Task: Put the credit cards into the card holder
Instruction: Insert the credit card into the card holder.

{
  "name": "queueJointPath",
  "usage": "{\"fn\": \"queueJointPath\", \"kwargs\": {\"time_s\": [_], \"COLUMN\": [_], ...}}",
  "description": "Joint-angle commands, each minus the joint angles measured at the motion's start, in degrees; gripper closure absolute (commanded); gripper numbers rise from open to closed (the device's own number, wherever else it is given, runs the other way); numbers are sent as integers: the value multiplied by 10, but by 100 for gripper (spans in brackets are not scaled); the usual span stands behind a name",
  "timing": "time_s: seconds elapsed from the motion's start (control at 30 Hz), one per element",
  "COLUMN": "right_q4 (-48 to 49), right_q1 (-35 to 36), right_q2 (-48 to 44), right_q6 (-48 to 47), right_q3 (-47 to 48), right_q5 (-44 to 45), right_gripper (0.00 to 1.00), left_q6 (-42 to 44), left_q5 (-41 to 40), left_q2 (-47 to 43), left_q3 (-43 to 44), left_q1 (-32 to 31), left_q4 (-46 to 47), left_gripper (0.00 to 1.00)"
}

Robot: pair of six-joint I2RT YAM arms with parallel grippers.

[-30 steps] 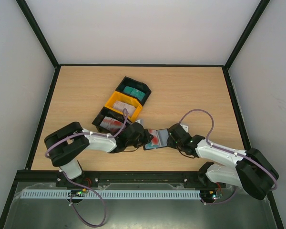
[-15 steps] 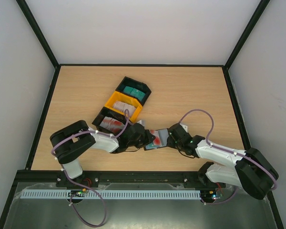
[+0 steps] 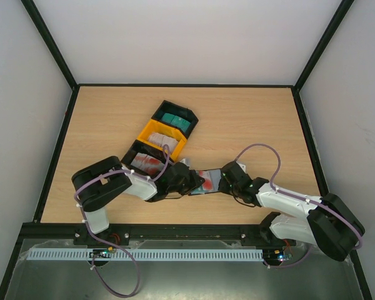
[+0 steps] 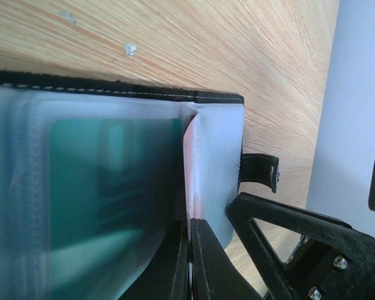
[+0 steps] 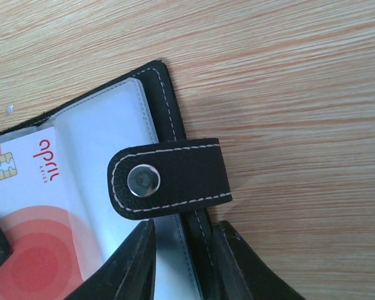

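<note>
Card holder (image 3: 206, 182), open on table (image 3: 269, 119): holds red-and-white card (image 5: 31, 206) and teal card (image 4: 112, 181). Left gripper, shut at red-and-white card's edge, works it into a sleeve (image 4: 215, 162); holder straddled by spread right gripper (image 5: 186, 234). Leaves more credit cards (image 3: 175, 120) in bins (image 3: 151, 128).

The card holder (image 3: 206, 182) lies open and flat on the tabletop, nearer than the yellow bin (image 3: 148, 133) and off to its right, apart from it. It is black with pale stitching along its edge and cloudy clear sleeves inside. Its snap strap (image 5: 169, 178), with a round metal stud, is folded over one edge. A red-and-white card (image 5: 31, 219) with a gold chip lies face up at one sleeve, and a teal card (image 4: 112, 187) shows through another. More teal cards (image 3: 176, 120) sit just beyond the yellow bin, grey-white cards (image 3: 164, 142) inside it, and red-and-white cards (image 3: 145, 164) just on its near side.
</note>
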Motion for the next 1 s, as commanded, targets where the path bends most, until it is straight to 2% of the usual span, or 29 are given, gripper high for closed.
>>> {"fn": "queueJointPath", "kwargs": {"time_s": [0.0, 0.37, 0.67, 0.97], "right_q4": [-24, -26, -38, -27], "right_q1": [-1, -1, -1, -1], "right_q2": [14, 18, 19, 25], "right_q6": [13, 11, 14, 11], "right_q3": [-12, -8, 0, 0], "right_q5": [-26, -25, -9, -20], "right_gripper": [77, 82, 82, 81], "left_q6": [-27, -3, -68, -66], "left_q5": [20, 39, 23, 27], "left_q2": [31, 46, 11, 6], "left_q3": [-13, 2, -28, -28], "left_q1": [1, -1, -2, -2], "left_q4": [34, 19, -31, -28], "left_gripper": [97, 97, 98, 98]}}
